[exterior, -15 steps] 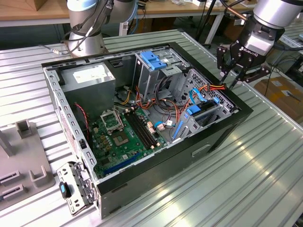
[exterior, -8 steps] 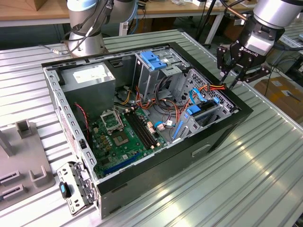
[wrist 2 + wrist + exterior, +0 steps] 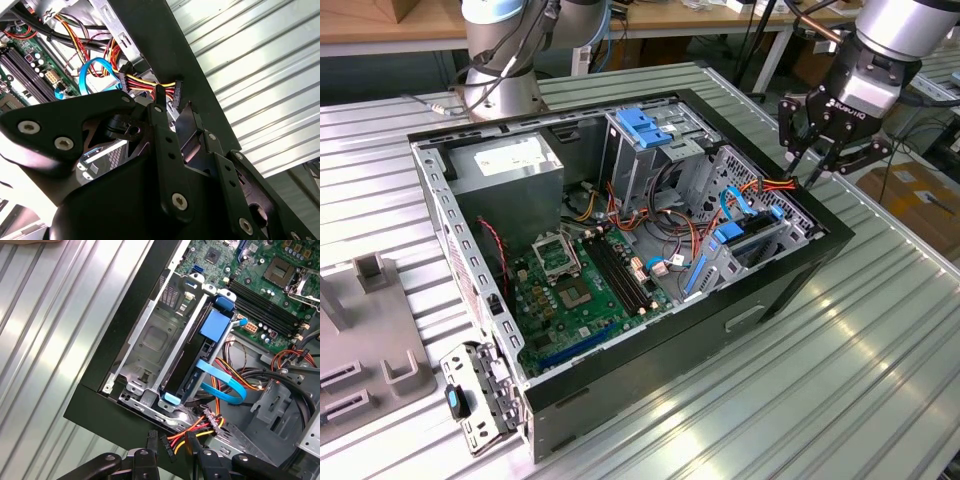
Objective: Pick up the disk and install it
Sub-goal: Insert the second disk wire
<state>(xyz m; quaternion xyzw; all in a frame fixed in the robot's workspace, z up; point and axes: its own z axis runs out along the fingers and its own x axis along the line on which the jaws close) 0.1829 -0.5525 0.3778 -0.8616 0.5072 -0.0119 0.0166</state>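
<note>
Open-topped computer case (image 3: 800, 262) — loose coloured cables (image 3: 200, 427) cross the drive bay (image 3: 150, 342) corner, crowding the entry — bay beside is bare.

A ribbed metal table (image 3: 880, 340) shines under bright light, with wooden workbenches (image 3: 380, 30) behind.

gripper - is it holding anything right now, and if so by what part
Nothing is held. The gripper hangs open above the case's right edge in the exterior view, over the power cable bundle. The disk sits on edge in its bay, untouched.
</note>
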